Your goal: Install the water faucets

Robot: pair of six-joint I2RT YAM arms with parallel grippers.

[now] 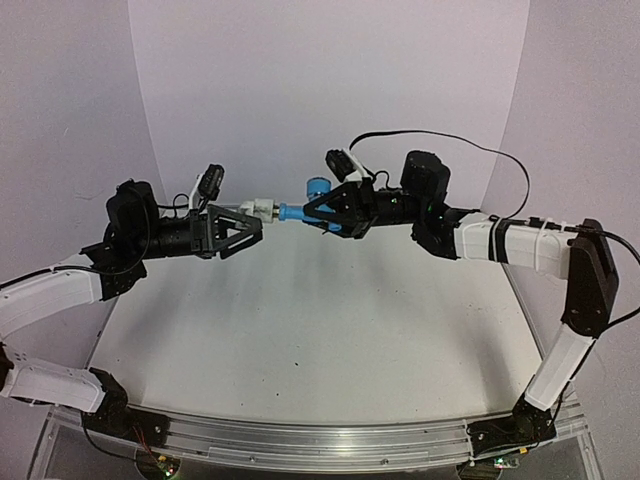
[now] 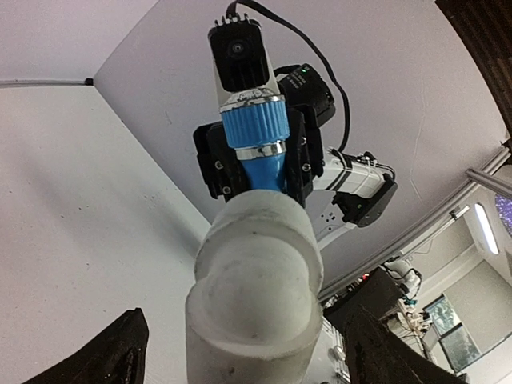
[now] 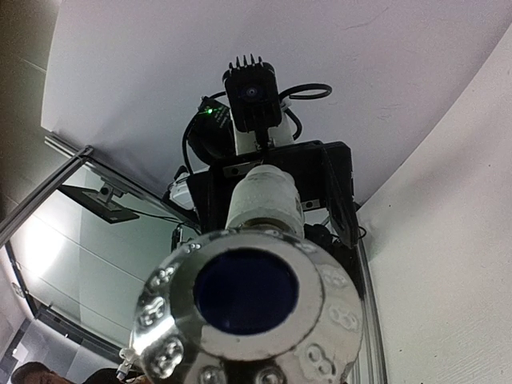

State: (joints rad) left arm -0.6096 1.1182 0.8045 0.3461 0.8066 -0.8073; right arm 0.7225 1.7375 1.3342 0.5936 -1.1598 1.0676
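The water faucets hang joined in mid-air between the arms. The bright-blue tap (image 1: pixel 294 212) with its ribbed knob (image 1: pixel 318 186) sits in my right gripper (image 1: pixel 312 212), which is shut on it. A white elbow fitting (image 1: pixel 264 208) is on the tap's left end. My left gripper (image 1: pixel 255 217) stands open around that fitting. In the left wrist view the white fitting (image 2: pixel 256 280) fills the middle, and both fingers (image 2: pixel 120 352) stand apart from it. The blue tap (image 2: pixel 260 136) shows beyond it. In the right wrist view the tap's shiny round end (image 3: pixel 248 312) hides my fingers, with the white fitting (image 3: pixel 264 200) behind it.
The white table (image 1: pixel 320 320) lies well below both grippers. A curved white backdrop (image 1: pixel 320 80) rises behind. A black cable (image 1: pixel 450 140) loops over the right wrist. An aluminium rail (image 1: pixel 320 440) runs along the near edge between the arm bases.
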